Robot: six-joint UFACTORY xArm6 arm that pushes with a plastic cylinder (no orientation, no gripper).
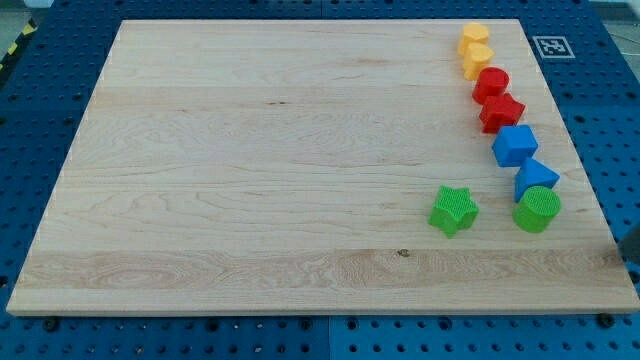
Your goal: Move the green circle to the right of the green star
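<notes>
The green circle point(537, 209) lies near the board's right edge, at the lower end of a column of blocks. It touches the blue block point(535, 178) just above it. The green star point(454, 210) lies to its left at about the same height, with a gap of about one block width between them. A dark shape at the view's right edge, off the board, looks like my rod. Only a small part of it shows. My tip point(632, 258) is to the right of and slightly below the green circle, apart from it.
The column along the right edge of the wooden board point(250, 200) runs from the top: two yellow blocks point(474, 38) point(477, 61), a red circle point(491, 83), a red star point(501, 111), a blue cube point(515, 145). A marker tag point(552, 46) lies at the top right.
</notes>
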